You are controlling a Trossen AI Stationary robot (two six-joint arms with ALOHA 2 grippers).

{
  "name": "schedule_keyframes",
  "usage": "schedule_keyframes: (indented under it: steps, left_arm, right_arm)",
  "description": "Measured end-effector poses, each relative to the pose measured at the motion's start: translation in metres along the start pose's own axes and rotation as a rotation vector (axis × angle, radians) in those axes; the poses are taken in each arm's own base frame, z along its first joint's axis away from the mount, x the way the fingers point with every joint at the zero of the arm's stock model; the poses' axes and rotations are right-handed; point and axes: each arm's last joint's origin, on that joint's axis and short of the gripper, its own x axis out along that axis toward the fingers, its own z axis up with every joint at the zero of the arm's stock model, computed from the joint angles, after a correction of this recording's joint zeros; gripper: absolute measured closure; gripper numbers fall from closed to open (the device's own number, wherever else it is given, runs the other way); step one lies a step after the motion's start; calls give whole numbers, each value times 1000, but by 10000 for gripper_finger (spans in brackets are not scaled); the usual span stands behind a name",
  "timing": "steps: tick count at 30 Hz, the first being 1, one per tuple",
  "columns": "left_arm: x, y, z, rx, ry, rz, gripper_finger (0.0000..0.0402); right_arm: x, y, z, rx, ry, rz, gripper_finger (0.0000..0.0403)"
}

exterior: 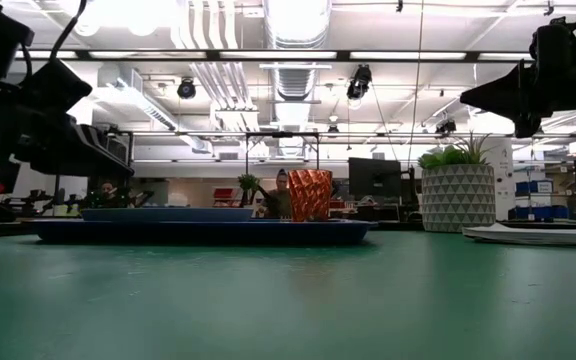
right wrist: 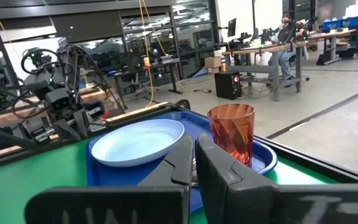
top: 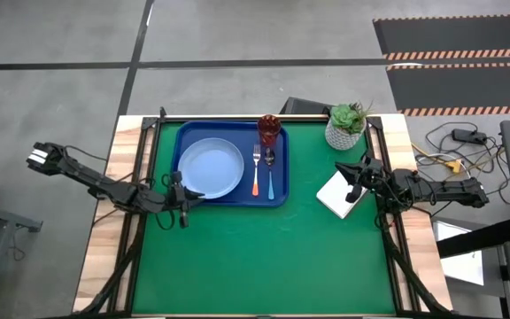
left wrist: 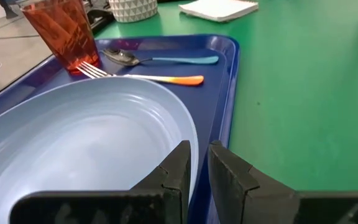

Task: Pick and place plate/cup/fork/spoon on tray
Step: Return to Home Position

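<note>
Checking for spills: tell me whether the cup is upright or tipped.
Upright. The cup stands on its base at the tray's far corner, mouth up in the right wrist view, beside the fork.

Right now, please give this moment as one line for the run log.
tray: holds plate, cup, fork, spoon | left gripper: shut, near tray corner | right gripper: shut, over white notepad

From my low view the plate (exterior: 138, 213) is just a sliver over the tray (exterior: 198, 231) rim (fork and spoon totally hidden), and the left wrist view crops the cup (left wrist: 61, 28).
</note>
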Motion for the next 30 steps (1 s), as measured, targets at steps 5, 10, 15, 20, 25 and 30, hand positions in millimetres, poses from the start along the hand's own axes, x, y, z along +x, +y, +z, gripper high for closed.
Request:
schedule_keyframes:
  steps: [5, 10, 15, 20, 25, 30]
  left_arm:
    - [2, -1, -3, 18, 27, 3, 366]
    - [3, -1, -6, 36, 54, 7, 366]
    - [5, -2, -9, 54, 81, 10, 366]
    - [6, -3, -12, 70, 105, 13, 366]
    - [7, -3, -15, 85, 129, 16, 366]
    - [8, -3, -18, 98, 148, 18, 366]
  right_arm:
    - [0, 0, 0, 0, 0, 0, 394]
    - [0, 0, 0, 0, 0, 0, 394]
    - [0, 0, 0, 0, 0, 0, 394]
    - [0, 0, 0, 0, 0, 0, 394]
    - [0, 0, 0, 0, 0, 0, 394]
    - [0, 0, 0, 0, 0, 0, 394]
